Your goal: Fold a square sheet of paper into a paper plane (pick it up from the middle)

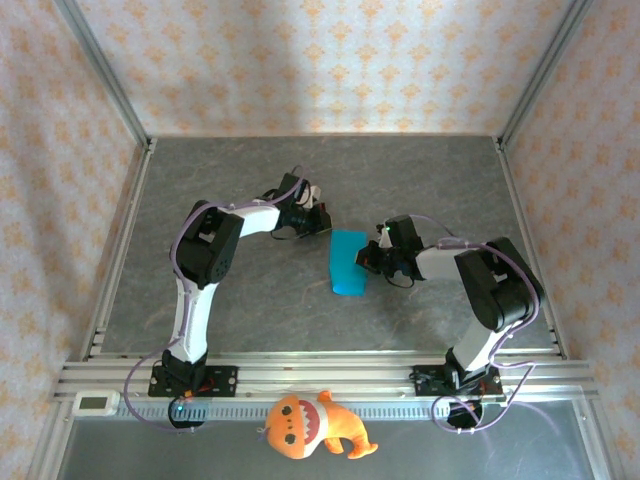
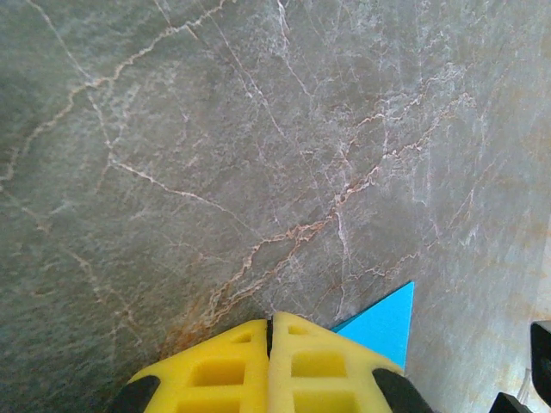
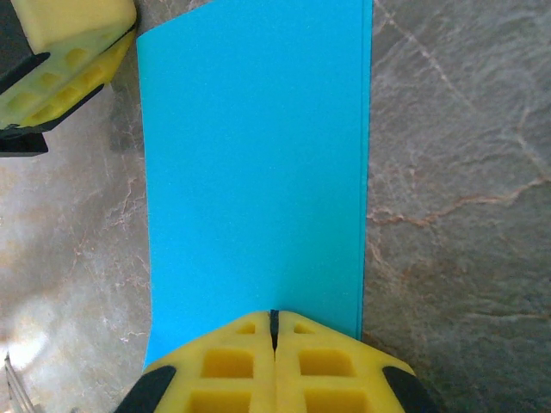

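Right tool (image 3: 274, 323) clenched at the edge of the folded paper (image 3: 258, 172), left tool (image 2: 269, 327) clenched beside its corner, mid worktop (image 1: 250, 320). Any sideways drag could skew the fold.

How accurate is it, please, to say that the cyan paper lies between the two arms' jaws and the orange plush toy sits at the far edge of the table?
Not quite. The orange plush toy lies at the near edge, in front of the arm bases, not at the far edge; the top external view shows this. The rest holds: the cyan paper does lie between the two arms' jaws.
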